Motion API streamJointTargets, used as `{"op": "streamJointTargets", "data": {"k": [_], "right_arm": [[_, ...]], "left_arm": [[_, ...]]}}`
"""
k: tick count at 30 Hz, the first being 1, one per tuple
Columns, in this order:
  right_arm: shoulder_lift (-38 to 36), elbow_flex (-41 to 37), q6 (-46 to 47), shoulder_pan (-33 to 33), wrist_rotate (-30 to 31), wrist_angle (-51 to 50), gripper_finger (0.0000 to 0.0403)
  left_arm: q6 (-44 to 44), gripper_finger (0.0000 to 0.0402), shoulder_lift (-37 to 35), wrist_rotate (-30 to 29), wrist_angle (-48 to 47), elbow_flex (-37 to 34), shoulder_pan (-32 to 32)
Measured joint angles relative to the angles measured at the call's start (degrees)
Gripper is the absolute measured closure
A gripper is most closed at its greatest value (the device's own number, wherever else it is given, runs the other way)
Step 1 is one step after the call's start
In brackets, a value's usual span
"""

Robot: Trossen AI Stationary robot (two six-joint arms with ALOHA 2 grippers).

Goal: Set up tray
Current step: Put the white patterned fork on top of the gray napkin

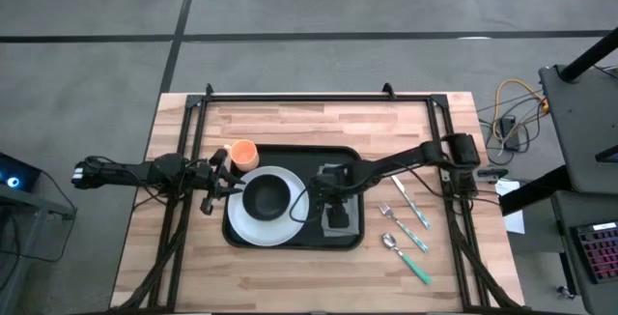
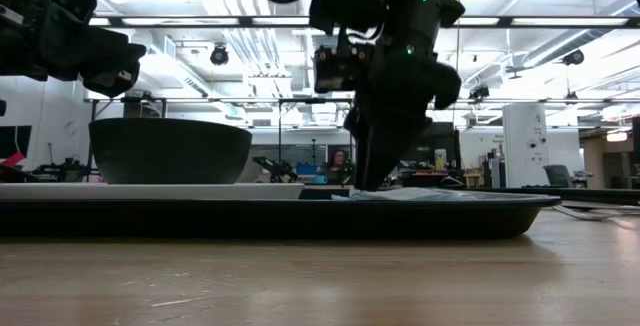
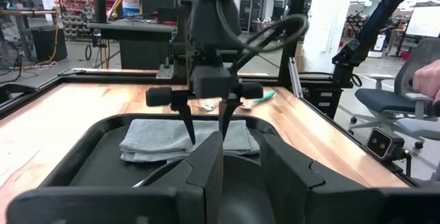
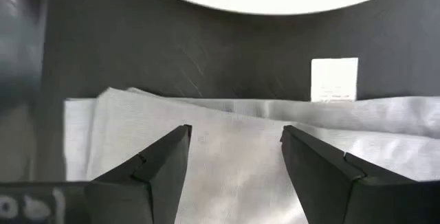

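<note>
The black tray (image 1: 309,156) lies at the table's middle, holding a white plate (image 1: 246,226) with a black bowl (image 1: 266,197) on it. A folded grey napkin (image 1: 340,220) lies flat on the tray's right part. My right gripper (image 4: 234,148) is open and points down over the napkin (image 4: 234,176), its tips at the cloth's left edge. My left gripper (image 3: 242,176) is open and hovers by the plate's left rim (image 1: 220,178), raised above the bowl (image 2: 170,151). An orange cup (image 1: 241,154) stands at the tray's far-left corner. My right gripper's open fingers (image 3: 189,124) come from above, pointing down, and reach the top of the napkin (image 3: 158,141) lying flat on the tray. I cannot tell whether the tips touch the cloth or stand just over it.
A fork, a knife and a spoon with teal handles (image 1: 410,233) lie on the wood to the right of the tray. A small white label (image 4: 334,80) shows on the tray floor between napkin and plate. A person's hand (image 3: 426,80) shows beyond the table's front side.
</note>
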Motion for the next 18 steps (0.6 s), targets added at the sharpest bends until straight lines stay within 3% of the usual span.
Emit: {"op": "streamJointTargets", "data": {"k": [18], "right_arm": [[-6.10,-0.53,11.80,0.41,0.56,-11.27,0.0184]], "left_arm": [[0.00,0.0322,0.76,0.01,-0.02,0.00,0.01]]}}
